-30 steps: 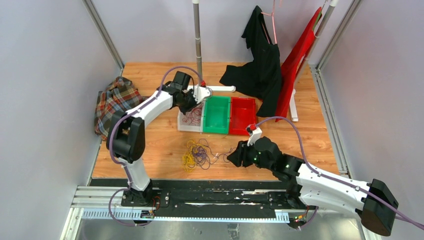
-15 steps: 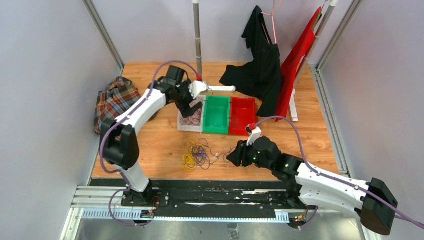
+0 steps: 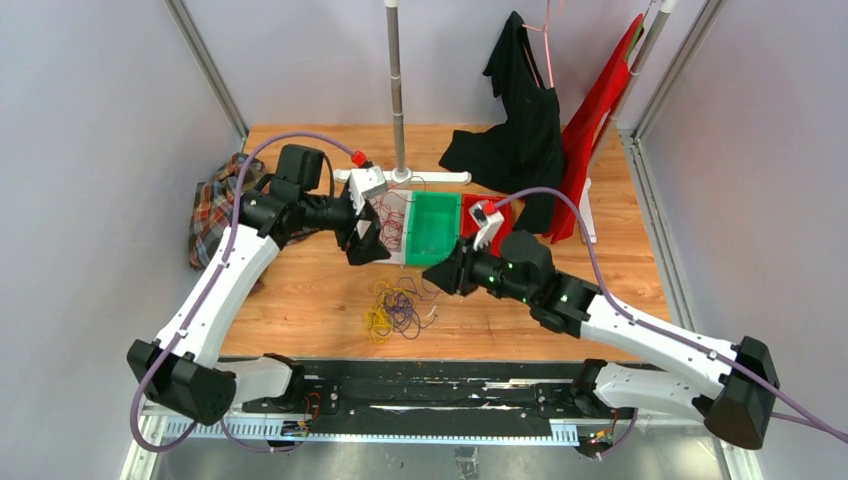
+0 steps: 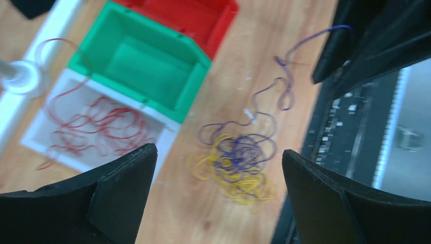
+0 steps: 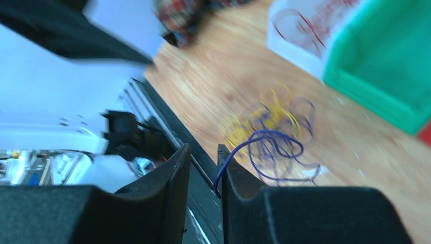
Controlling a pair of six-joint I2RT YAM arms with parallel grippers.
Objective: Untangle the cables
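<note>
Since the left gripper [image 4: 218, 155] has gone from clamped over the white bin [image 4: 51, 152] to fully spread and drawn back beside it, the dark red strands [image 4: 96, 124] now lie loose inside that bin; one colour is judged sorted. The right gripper [image 5: 203, 152] has risen from the wooden table [image 3: 300, 290] towards the green bin [image 3: 432, 228], jaws narrowed and pinching a blue-purple strand [image 5: 256, 136]. That strand trails down to the yellow and blue-purple tangle [image 3: 395, 308], unmoved on the table. Separating those two colours is outstanding.
</note>
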